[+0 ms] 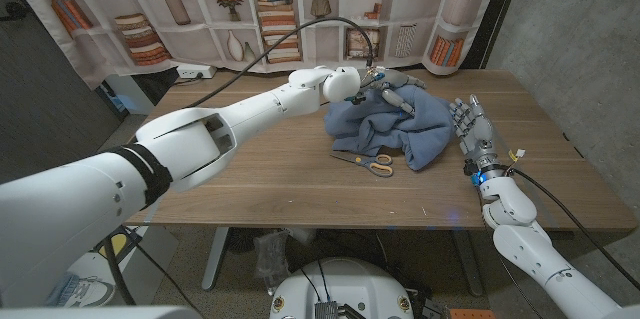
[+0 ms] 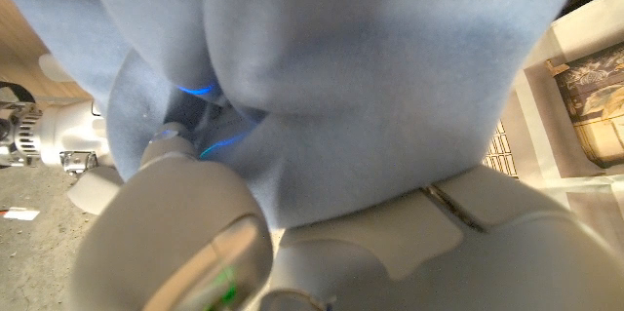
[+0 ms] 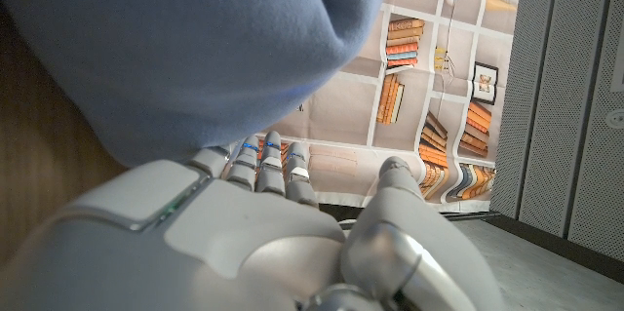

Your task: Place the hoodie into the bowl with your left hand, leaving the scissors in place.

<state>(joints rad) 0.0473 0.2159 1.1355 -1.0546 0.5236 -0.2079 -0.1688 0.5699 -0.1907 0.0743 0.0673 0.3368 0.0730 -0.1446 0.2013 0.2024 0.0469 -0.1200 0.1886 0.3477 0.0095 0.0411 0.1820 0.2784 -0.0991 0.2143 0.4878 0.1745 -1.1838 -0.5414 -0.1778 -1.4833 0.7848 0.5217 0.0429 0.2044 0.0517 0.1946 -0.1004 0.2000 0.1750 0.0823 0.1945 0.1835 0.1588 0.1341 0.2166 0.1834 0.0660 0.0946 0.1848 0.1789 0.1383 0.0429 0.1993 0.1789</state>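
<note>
The blue hoodie [image 1: 392, 125] lies in a crumpled heap on the wooden surface [image 1: 270, 174], toward its far right part, a short way in from the far edge. The left robot hand [image 1: 385, 87] has reached across from the near left corner and sits on the far top of the heap, its fingers dug into the cloth; a fold of fabric is bunched around them, but the hand is open and does not grip the hoodie. In the left wrist view the blue hoodie [image 2: 370, 87] hangs right against the left robot hand [image 2: 195, 223], folds pressing close against its palm side.

The scissors [image 1: 366, 162], with yellow handles, lie on the surface just at the near edge of the heap, blades pointing toward the left edge; the handles sit touching or just beside the cloth, and which one cannot be told.

The right robot hand [image 1: 473, 131] hovers above the right part of the surface, just beside the right side of the hoodie, fingers spread and pointing toward the far edge, holding nothing. In the right wrist view the hoodie [image 3: 195, 48] looms just beyond the fingers [image 3: 268, 160] of the right robot hand [image 3: 224, 243], with a curtain printed with bookshelves [image 3: 439, 77] behind.
</note>
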